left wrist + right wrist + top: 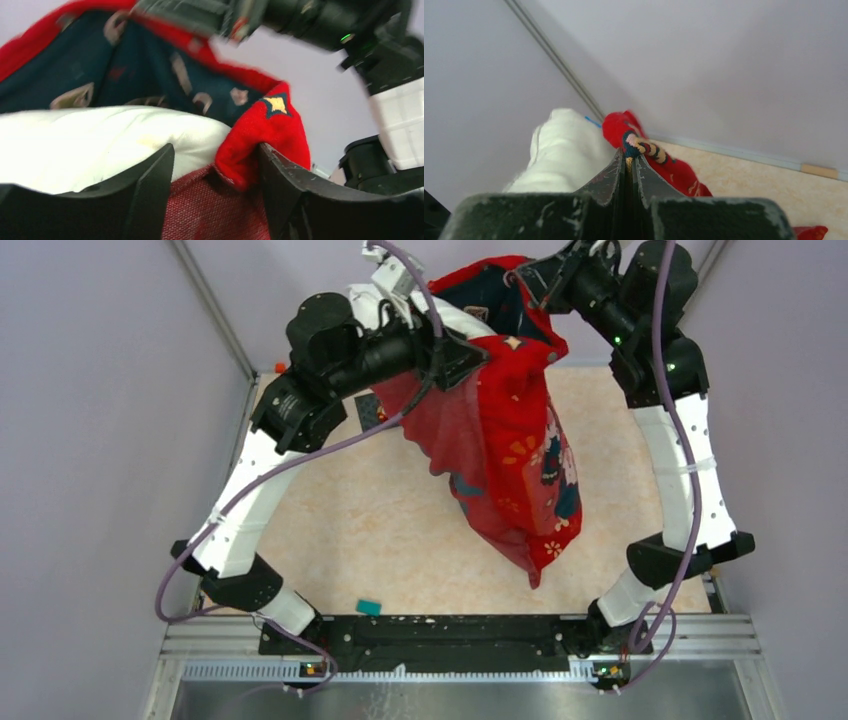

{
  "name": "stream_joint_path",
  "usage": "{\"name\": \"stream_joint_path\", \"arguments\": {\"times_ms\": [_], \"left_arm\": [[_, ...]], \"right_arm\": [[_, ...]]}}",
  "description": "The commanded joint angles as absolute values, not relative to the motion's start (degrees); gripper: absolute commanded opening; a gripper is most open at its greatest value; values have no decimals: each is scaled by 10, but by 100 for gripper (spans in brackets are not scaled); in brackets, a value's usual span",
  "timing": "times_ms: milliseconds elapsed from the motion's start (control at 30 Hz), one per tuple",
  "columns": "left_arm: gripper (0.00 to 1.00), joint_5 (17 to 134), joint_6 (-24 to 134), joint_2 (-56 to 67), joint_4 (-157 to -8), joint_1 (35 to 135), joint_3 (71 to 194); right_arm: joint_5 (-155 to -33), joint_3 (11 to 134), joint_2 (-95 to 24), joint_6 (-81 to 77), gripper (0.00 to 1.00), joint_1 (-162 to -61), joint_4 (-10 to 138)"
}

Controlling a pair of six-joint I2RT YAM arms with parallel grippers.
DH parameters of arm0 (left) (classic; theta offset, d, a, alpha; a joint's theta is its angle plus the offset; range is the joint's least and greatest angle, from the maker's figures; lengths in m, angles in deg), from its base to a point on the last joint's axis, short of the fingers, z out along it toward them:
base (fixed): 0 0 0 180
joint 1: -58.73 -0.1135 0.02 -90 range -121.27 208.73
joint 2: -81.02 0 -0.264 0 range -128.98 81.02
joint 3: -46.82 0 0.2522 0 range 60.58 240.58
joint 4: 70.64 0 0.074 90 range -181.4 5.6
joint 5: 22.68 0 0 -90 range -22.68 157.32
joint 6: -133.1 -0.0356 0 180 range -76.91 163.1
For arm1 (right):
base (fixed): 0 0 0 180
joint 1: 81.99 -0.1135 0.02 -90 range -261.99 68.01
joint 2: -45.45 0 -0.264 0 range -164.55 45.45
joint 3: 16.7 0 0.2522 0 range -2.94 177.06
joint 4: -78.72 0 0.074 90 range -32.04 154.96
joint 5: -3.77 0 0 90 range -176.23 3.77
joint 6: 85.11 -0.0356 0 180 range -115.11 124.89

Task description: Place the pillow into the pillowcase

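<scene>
Your right jaws are clamped on the pillowcase (505, 440) hem, hanging it over the surface (350, 520). The pillow (90, 145) is inside, with its white end showing at the mouth. Your left jaws stand apart beside the hem. Risk: that single pinch may slip under the weight and drop everything.

Beige marbled table (380, 525) with a small teal block (369, 607) near its front edge

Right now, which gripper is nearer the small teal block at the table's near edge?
Left. The left gripper is raised beyond the teal block at the pillowcase mouth; the right gripper pinches the pillowcase farther back.
</scene>
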State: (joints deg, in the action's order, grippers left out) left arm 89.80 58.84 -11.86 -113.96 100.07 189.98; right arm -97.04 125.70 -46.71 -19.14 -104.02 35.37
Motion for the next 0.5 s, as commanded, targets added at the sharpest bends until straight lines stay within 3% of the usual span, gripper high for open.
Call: {"name": "stream_joint_path", "arguments": {"times_ms": [0,167,333,467], "left_arm": [[71,809,633,0,-1173,962,1806],[77,622,648,74,-1253,961,1781],[91,450,669,136,-1283,961,1729],[97,373,659,118,-1297,961,1747]], "right_arm": [[-910,1363,-491,-205,0,-1014,317],[-900,1373,-494,-216,0,-992,320],[-913,1372,-496,-229,0,-987,322],[-916,1371,-489,-231,0,-987,319]]}}
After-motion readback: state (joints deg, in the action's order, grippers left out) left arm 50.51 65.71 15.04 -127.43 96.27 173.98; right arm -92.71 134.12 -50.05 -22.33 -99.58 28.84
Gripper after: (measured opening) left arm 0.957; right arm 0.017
